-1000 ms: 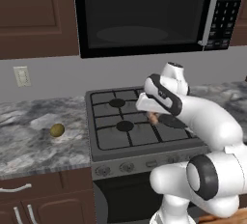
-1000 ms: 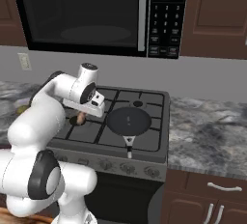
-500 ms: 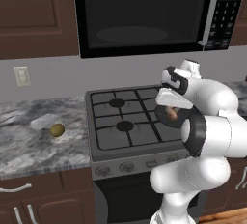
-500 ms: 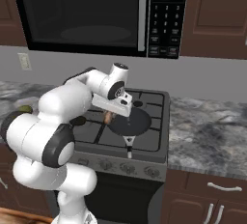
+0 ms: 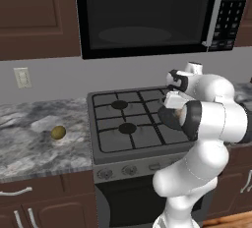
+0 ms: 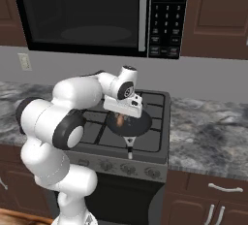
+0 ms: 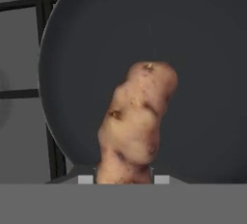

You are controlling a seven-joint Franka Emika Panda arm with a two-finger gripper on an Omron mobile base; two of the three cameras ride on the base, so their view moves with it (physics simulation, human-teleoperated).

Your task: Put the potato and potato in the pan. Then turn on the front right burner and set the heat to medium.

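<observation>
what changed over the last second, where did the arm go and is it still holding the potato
The arm swung right across the stove, carrying the end effector from the front left burner to above the pan. It stays shut on the elongated potato, now hanging over the pan. The round potato on the counter has not moved.

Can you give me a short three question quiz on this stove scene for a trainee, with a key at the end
1. True or false: the gripper is shut on the elongated potato.
2. Where does the round potato lie? A) in the pan B) on the counter left of the stove C) on a back burner
3. Fill in: the held potato hangs over the ___.

Key:
1. True. The hand view shows it clamped between the fingertips.
2. B. It sits on the grey counter, apart from the stove.
3. Pan, the dark one on the front right burner.
</observation>
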